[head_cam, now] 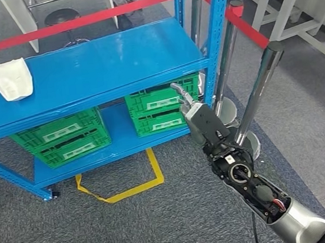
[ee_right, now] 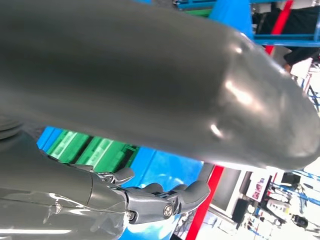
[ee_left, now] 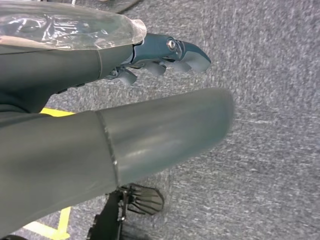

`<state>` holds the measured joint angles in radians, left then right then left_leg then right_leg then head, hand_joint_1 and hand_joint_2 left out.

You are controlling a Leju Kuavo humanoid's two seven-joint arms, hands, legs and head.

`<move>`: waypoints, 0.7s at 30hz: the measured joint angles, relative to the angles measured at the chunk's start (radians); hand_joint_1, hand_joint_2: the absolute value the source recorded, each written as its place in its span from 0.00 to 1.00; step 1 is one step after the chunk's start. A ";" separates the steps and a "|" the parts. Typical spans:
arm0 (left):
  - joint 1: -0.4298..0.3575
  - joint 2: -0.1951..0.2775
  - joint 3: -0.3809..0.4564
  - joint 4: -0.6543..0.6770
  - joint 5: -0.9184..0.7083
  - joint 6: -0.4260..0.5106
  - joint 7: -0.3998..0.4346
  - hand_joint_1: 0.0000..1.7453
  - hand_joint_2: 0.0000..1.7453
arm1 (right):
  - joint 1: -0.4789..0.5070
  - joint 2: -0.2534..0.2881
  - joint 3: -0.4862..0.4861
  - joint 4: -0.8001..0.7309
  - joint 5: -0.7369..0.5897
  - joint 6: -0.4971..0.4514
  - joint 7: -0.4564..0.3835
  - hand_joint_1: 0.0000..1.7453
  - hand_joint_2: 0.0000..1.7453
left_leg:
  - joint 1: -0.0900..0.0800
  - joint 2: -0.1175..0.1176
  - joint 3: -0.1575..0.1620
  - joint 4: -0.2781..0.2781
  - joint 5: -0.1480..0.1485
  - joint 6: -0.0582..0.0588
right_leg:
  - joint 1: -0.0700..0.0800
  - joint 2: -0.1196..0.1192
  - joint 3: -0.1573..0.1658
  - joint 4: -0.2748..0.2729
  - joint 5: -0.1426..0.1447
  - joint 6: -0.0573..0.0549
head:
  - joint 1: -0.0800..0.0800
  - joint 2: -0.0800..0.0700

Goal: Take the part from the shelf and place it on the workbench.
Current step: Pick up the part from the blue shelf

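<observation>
White part [head_cam: 11, 79] lies on the blue shelf [head_cam: 100, 70]; right hand [head_cam: 184, 98] reaches out, holding nothing.

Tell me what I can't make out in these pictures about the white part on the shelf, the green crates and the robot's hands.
- White part: head view, small and pale; its shape and detail are unreadable.
- Green crates: head view, blue shelf covers their tops, so contents are hidden.
- Right hand: head view, seen from behind the wrist; palm hidden.
- Left hand: left wrist view, thick thumb blocks much of it.

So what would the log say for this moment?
part: on shelf | right hand: empty, raised near shelf | left hand: empty
</observation>
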<state>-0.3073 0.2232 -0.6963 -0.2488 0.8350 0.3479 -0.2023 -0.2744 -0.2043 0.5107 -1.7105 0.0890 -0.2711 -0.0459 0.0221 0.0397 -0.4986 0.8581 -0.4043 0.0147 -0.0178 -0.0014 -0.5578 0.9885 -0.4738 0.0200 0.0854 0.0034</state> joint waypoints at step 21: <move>0.000 -0.002 0.000 0.001 0.001 -0.002 0.000 0.00 0.00 | 0.022 -0.009 -0.012 -0.016 -0.002 0.003 0.001 0.00 0.00 | 0.004 -0.032 -0.202 0.371 -0.117 -0.030 | -0.006 0.027 0.005 0.005 -0.001 -0.025 | -0.015 0.000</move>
<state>-0.3074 0.2212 -0.6962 -0.2476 0.8362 0.3464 -0.2018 -0.2521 -0.2132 0.4986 -1.7262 0.0874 -0.2682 -0.0450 0.0260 0.0076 -0.7006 1.2292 -0.5217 -0.0155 -0.0241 0.0256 -0.5529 0.9933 -0.4747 -0.0048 0.0708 0.0034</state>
